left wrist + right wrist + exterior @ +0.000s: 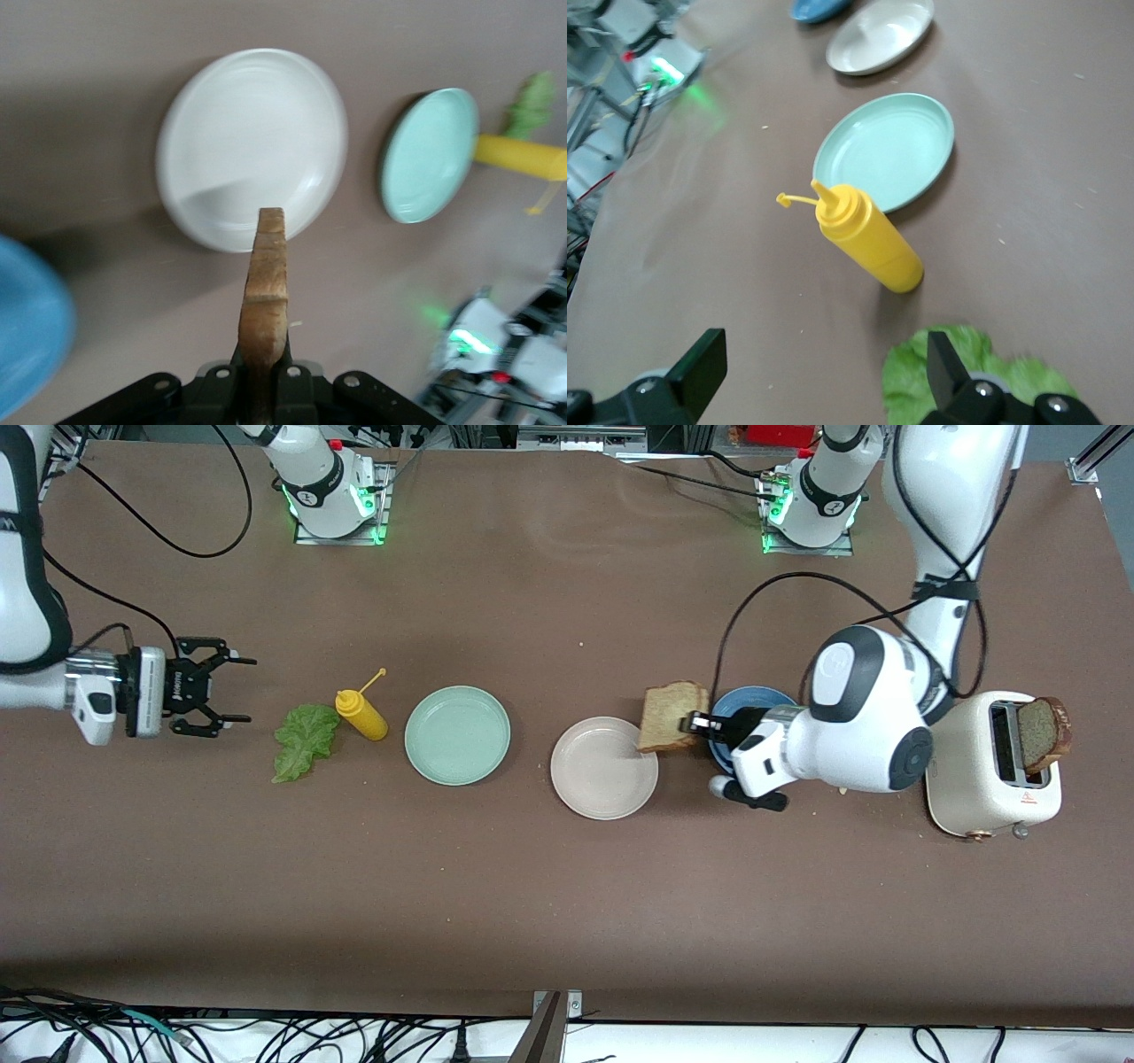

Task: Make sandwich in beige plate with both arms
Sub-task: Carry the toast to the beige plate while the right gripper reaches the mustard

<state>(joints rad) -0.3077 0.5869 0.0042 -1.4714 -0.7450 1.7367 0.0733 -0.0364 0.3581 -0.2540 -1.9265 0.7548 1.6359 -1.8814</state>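
Left gripper: black two-finger gripper pinching a brown wholemeal bread slice by one edge, held in the air over the gap between two plates, the slice's free end overlapping the beige plate's rim at about 2 o'clock in the front view.
Bread slice, up close: seen edge-on in the left wrist view, golden-brown crust, squeezed tight between the fingers.
Round pale beige plate: shallow, low rim, nothing in it, sitting mid-table.
Round blue plate: just beside the beige one toward the left arm's end, mostly covered by the arm.
Round mint-green plate: next one along toward the right arm's end, also bare.
Yellow plastic squeeze bottle: standing upright, its nozzle cap sticking out, between the mint plate and the lettuce.
Crinkly green lettuce leaf: flat on the table, a small gap away from the bottle's base.
Right gripper: jaws spread wide, holding nothing, well above the table, at the lettuce's 10 o'clock in the front view.
Cream two-slot toaster: at the left arm's end, a second dark-crusted bread slice sticking out of it.
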